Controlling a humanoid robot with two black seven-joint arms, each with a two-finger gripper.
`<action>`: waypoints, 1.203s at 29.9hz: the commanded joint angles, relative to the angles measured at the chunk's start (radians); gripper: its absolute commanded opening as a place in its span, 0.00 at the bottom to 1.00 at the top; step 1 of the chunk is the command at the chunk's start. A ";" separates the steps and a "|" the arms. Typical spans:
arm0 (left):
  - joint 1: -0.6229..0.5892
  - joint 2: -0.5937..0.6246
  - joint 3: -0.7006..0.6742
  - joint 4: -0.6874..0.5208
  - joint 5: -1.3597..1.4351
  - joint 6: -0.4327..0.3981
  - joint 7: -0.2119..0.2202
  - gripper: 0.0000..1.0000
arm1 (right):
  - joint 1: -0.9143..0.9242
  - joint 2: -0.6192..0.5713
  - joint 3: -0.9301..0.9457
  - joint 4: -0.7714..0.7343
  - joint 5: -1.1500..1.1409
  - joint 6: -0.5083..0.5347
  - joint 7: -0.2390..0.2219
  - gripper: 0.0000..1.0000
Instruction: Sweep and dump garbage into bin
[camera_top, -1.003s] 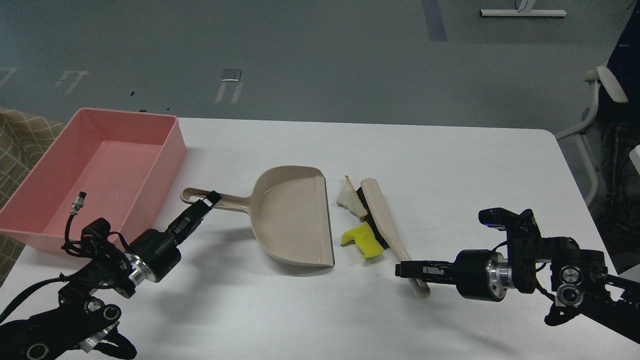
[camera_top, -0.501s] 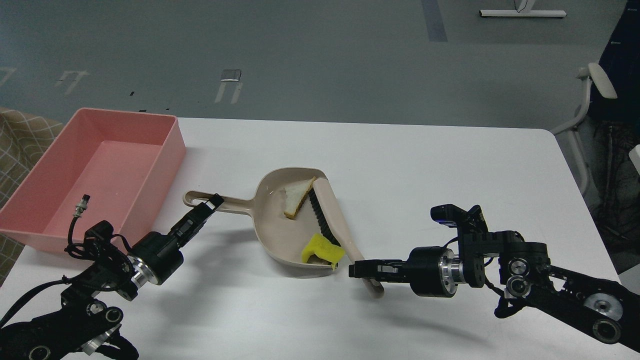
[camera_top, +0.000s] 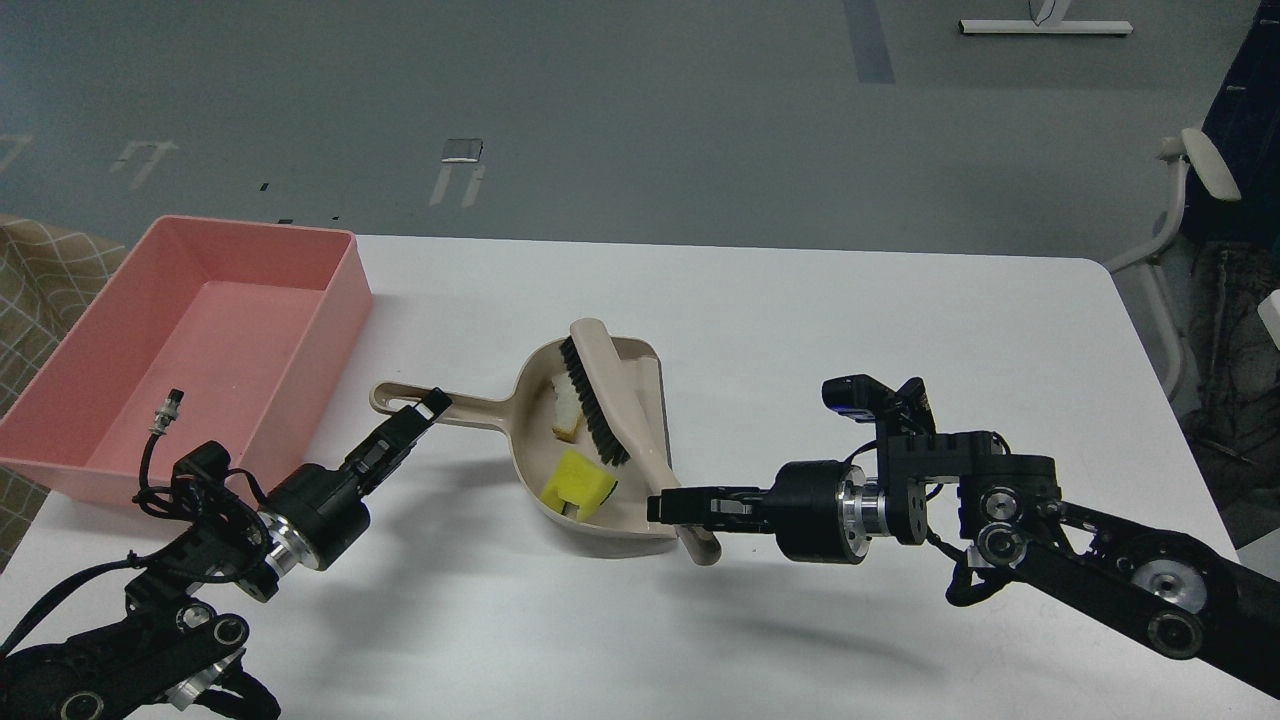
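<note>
The beige dustpan (camera_top: 610, 500) lies mid-table, handle pointing left. My left gripper (camera_top: 428, 408) is shut on the dustpan handle (camera_top: 470, 408). My right gripper (camera_top: 668, 508) is shut on the handle of the beige brush (camera_top: 625, 420), whose black bristles (camera_top: 590, 410) are tilted above the pan. The bread slice (camera_top: 565, 408) lies in the pan, partly hidden behind the bristles. The yellow sponge chunk (camera_top: 577, 482) sits in the pan near its front. The pink bin (camera_top: 190, 340) stands at the table's left, with nothing in it that I can see.
The white table (camera_top: 850, 320) reaches to a right edge, with a chair (camera_top: 1195, 190) beyond it. The bin's right wall is close to the dustpan handle's end. A loose cable end (camera_top: 165, 410) from my left arm hangs over the bin.
My right gripper has swept the brush to the left over the dustpan. The bread and the sponge moved from the table into the pan. The left gripper stays on the handle.
</note>
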 joint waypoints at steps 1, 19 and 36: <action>0.008 -0.004 -0.001 0.000 -0.001 0.000 -0.006 0.00 | 0.022 -0.013 0.031 0.001 0.003 0.000 -0.001 0.01; 0.006 -0.055 -0.100 0.000 -0.143 -0.006 -0.028 0.00 | -0.025 -0.283 0.198 -0.009 0.089 0.000 0.014 0.01; 0.026 0.151 -0.443 -0.044 -0.528 -0.251 0.030 0.00 | -0.183 -0.404 0.215 -0.003 0.132 0.000 0.056 0.01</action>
